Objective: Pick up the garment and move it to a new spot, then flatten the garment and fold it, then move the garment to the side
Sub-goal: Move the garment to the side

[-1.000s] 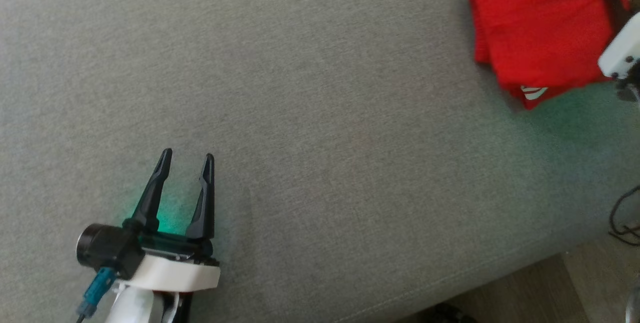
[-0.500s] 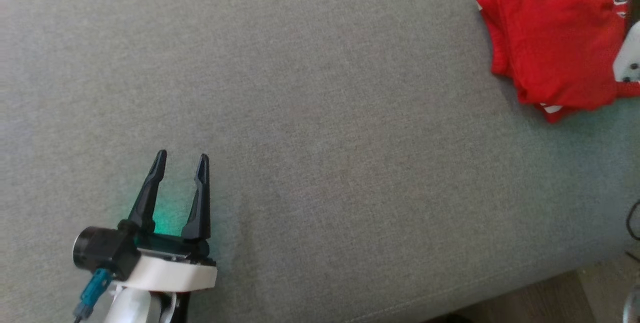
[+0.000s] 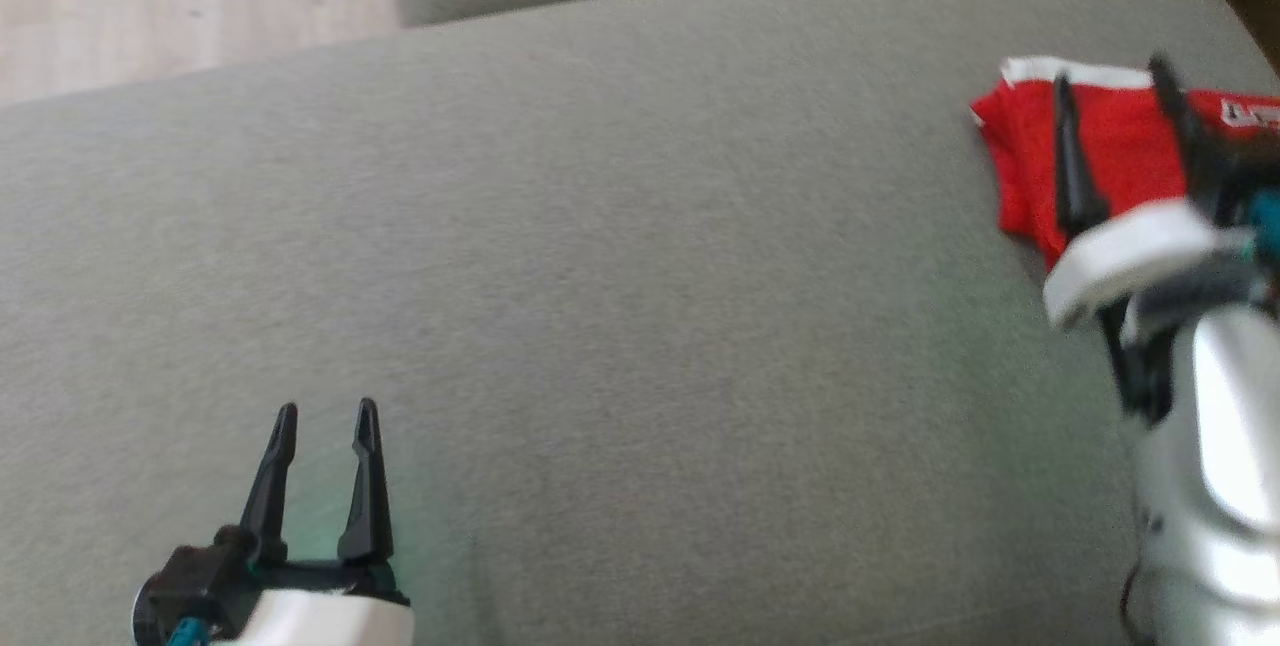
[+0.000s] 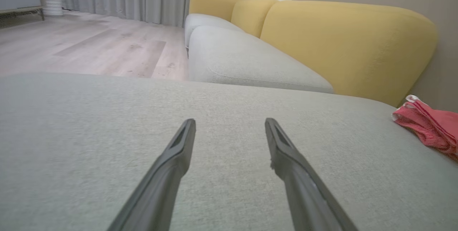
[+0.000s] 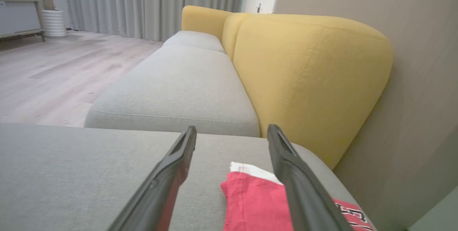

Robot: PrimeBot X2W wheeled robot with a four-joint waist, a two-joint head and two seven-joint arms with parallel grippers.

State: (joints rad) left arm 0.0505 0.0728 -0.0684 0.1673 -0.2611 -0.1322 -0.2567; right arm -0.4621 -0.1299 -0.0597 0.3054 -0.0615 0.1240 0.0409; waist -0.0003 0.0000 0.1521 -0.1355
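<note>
The folded red garment with white trim [image 3: 1120, 141] runs off the head view's right edge, partly covered by the motion-blurred right claw [image 3: 1110, 71] and its white wrist [image 3: 1130, 246]. The garment's printed lettering [image 3: 1250, 114] is too small to read. The base of the left claw [image 3: 327, 408] is cropped by the bottom edge.

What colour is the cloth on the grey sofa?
The garment is red with a white edge band; the head view shows it best.
</note>
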